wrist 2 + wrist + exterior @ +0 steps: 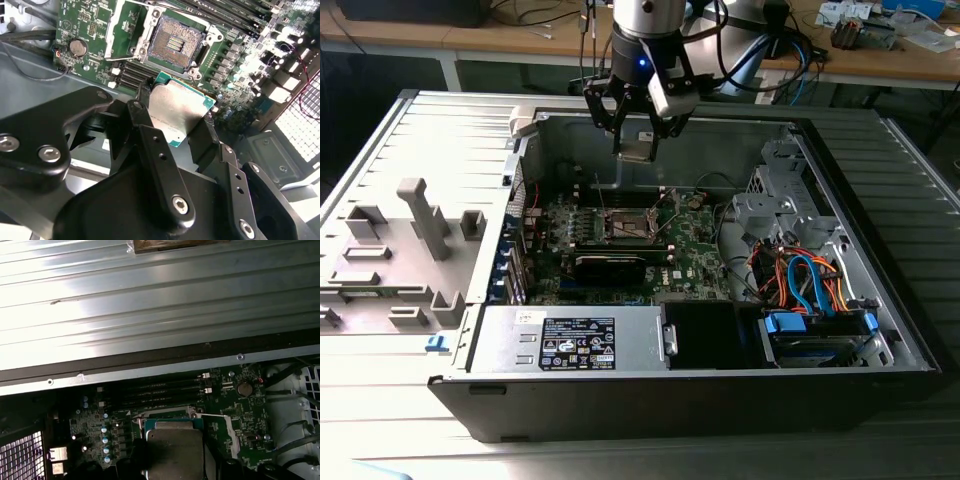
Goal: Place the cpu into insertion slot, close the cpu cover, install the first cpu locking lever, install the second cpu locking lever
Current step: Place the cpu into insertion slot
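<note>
Cpu [640, 148], a small flat square chip with pale silver metal top, hangs over the big open grey metal computer case [620, 405] and green motherboard [705, 255]. The black gripper [640, 130] clamps its edges, holding it level, at the exterior view's 12 o'clock from the bare square socket [628, 225]; the thin silvery cpu cover [112, 27] stands open for access.

An open computer case [700, 405] lies flat, its green motherboard [695, 255] exposed. A long black card [610, 265] sits on the board, near the grey power supply [570, 340]. Blue and orange cables [805, 280] bunch toward the exterior view's right, near a metal drive cage [770, 205]. 1 coin battery [77, 47] sits on the board in the second wrist view.
</note>
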Available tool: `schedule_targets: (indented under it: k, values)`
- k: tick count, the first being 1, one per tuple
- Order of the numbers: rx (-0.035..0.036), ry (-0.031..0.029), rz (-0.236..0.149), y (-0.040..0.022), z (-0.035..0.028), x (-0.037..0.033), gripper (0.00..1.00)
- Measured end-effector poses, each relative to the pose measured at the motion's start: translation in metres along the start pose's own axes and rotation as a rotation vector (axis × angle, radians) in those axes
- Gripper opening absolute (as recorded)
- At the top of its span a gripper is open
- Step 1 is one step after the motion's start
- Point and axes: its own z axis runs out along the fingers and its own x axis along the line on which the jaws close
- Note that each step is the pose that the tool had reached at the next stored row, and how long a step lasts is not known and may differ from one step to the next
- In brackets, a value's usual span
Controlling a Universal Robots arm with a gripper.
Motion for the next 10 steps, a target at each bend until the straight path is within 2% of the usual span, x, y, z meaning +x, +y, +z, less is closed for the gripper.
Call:
schedule_targets:
  k: [10]
  values:
    - [-0.0003,-0.0033,0.055,0.0,0.0006,0.0,0.55]
